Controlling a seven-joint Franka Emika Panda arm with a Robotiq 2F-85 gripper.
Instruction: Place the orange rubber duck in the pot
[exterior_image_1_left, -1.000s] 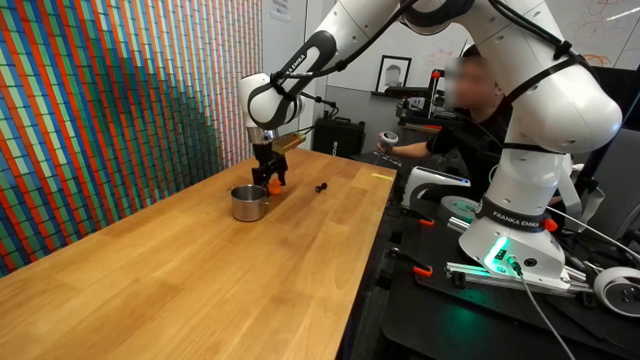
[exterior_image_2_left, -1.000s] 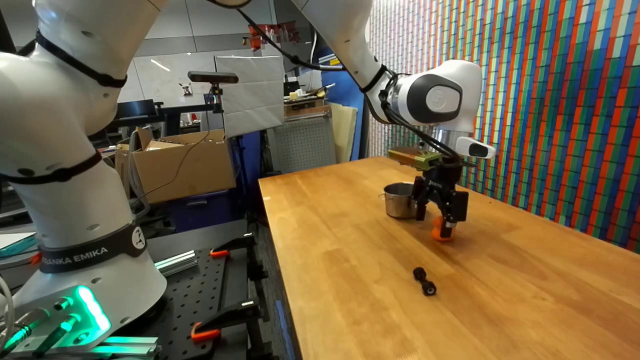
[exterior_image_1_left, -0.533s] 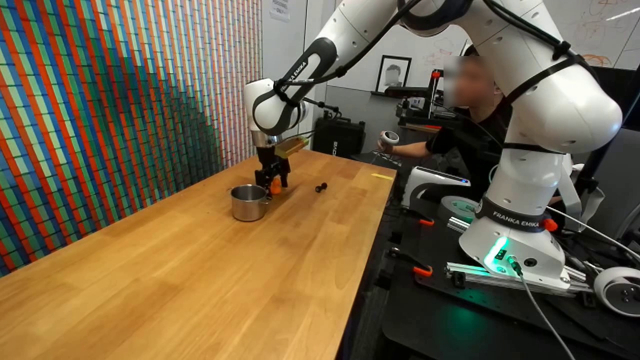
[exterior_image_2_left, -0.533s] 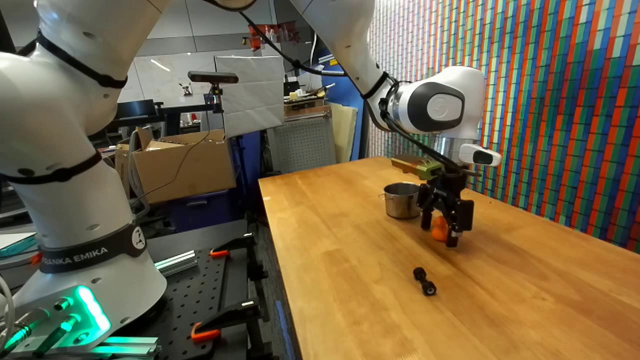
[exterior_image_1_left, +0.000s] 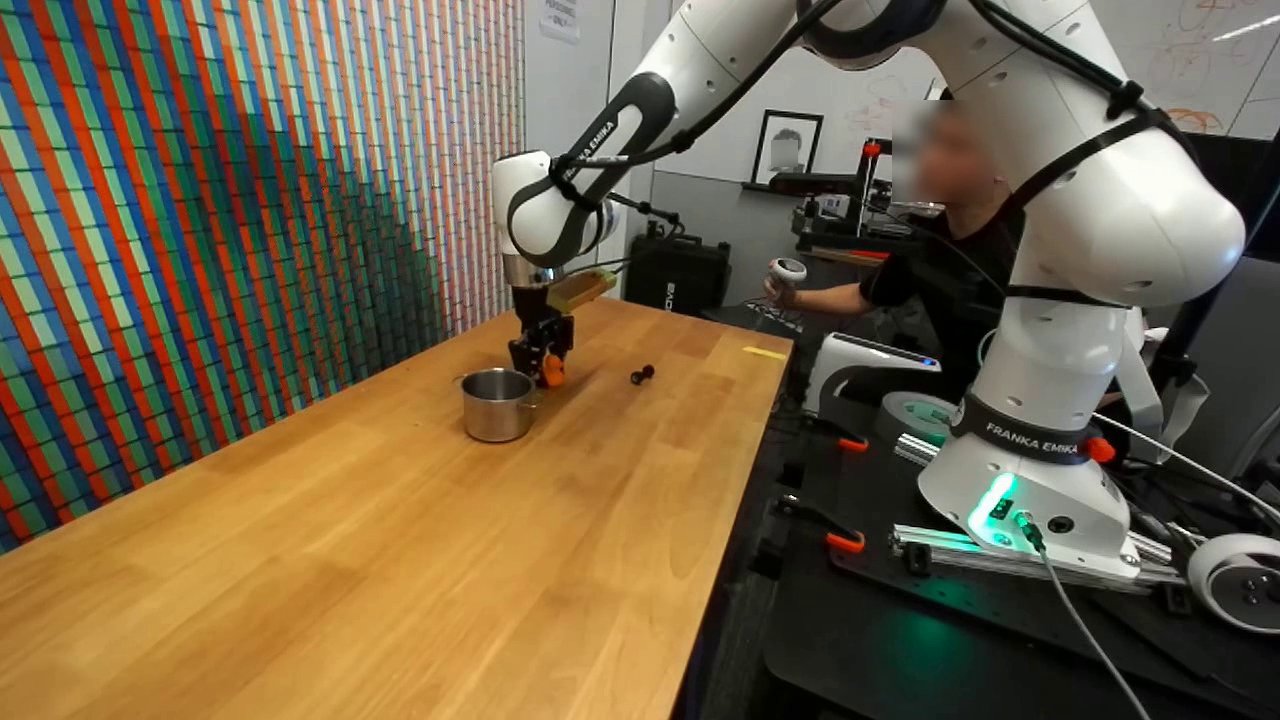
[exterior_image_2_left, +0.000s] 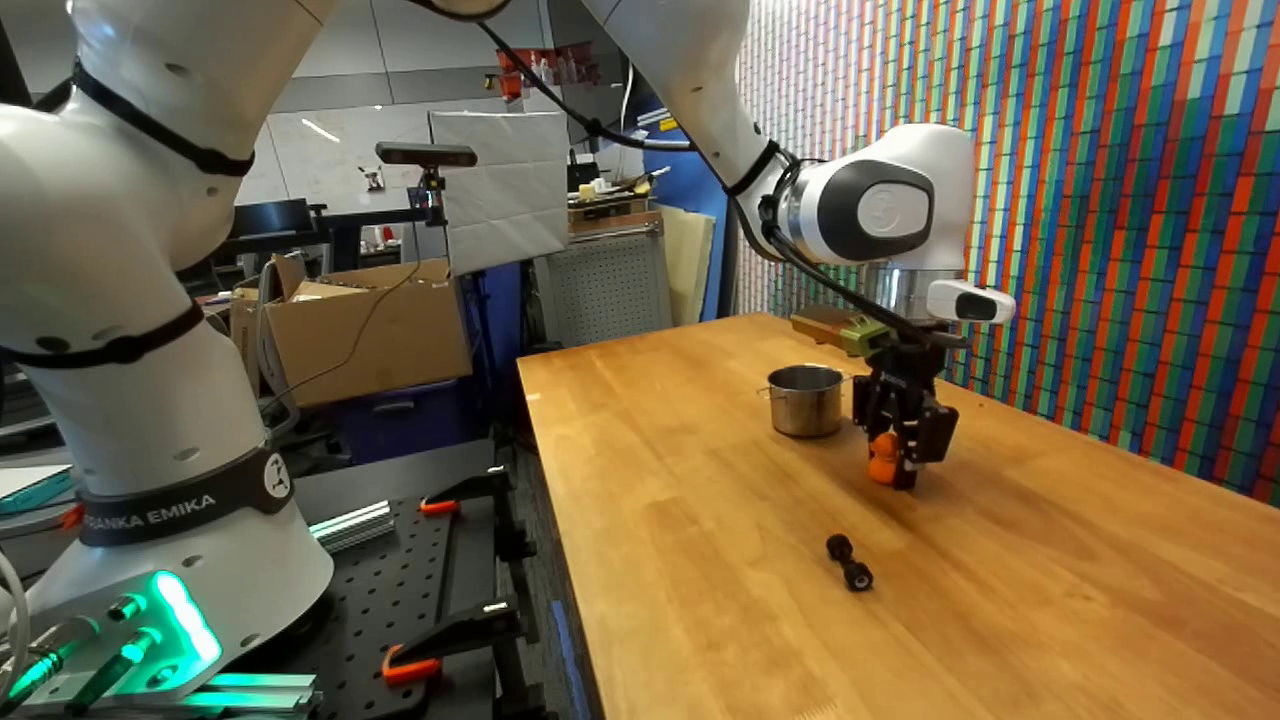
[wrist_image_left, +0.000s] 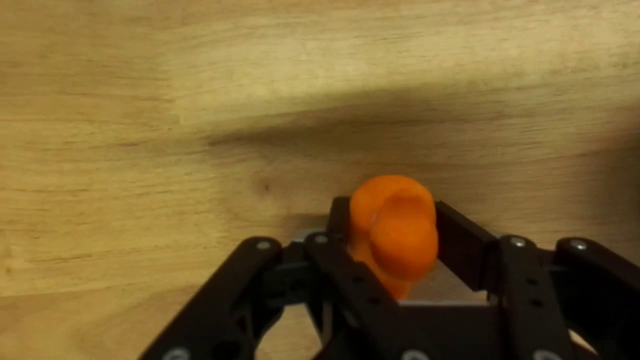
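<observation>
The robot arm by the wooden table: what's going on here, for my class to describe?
The robot arm has its claw closed on an orange duck. Whether it touches the wooden table is hard to tell. The duck is not yet in the metal pot, which stands close by on the table. A small black object lies apart from both. In the background, a person holds a white controller.

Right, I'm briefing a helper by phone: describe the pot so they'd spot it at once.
On the wooden table, look near the gripper, which grips the orange rubber duck. The pot stands upright there, round, with thin side handles. Silvery metal and an open top set it apart from the duck and the small black object.
</observation>
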